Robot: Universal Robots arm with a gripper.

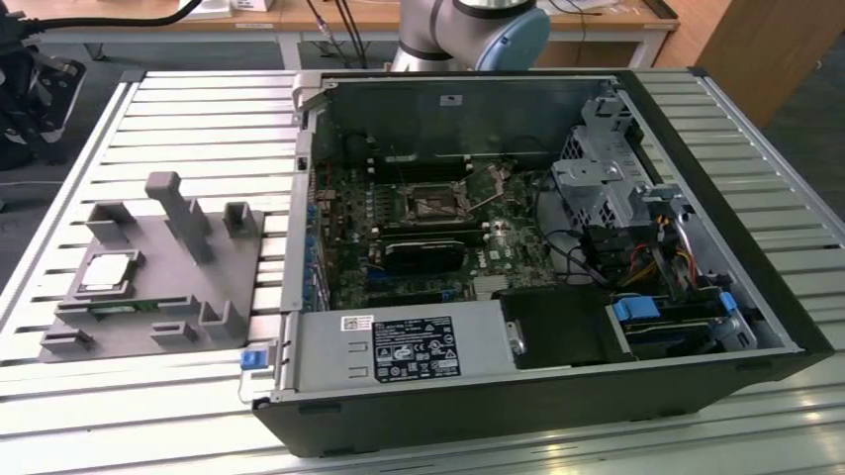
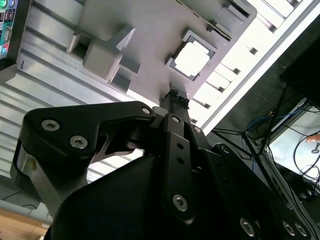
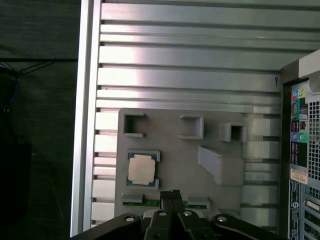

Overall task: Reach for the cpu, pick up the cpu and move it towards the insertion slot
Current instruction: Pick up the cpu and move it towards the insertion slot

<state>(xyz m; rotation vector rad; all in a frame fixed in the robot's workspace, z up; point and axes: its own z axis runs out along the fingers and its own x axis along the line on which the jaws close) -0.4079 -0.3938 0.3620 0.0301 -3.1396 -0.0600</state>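
Observation:
The cpu [image 1: 109, 274] is a small silvery square lying flat in a recess of the grey plastic fixture [image 1: 172, 287], at the exterior view's left, outside the computer case. Both wrist views look down on the cpu [image 3: 141, 168] [image 2: 192, 58] from well above. My gripper [image 3: 172, 194] [image 2: 175, 94] hangs high over the fixture's edge beside the cpu, fingers pressed together with nothing between them. The insertion slot [image 1: 432, 206] is the dark square socket with a metal frame on the green board inside the open case.
A green memory stick [image 3: 134, 203] lies in the fixture next to the cpu. Grey posts [image 1: 178, 213] stand up from the fixture. The case wall [image 1: 301, 228], a black cooler block [image 1: 420, 254], drive cages [image 1: 608, 188] and cables [image 1: 660, 262] surround the socket. The arm's base [image 1: 469, 30] rises behind the case.

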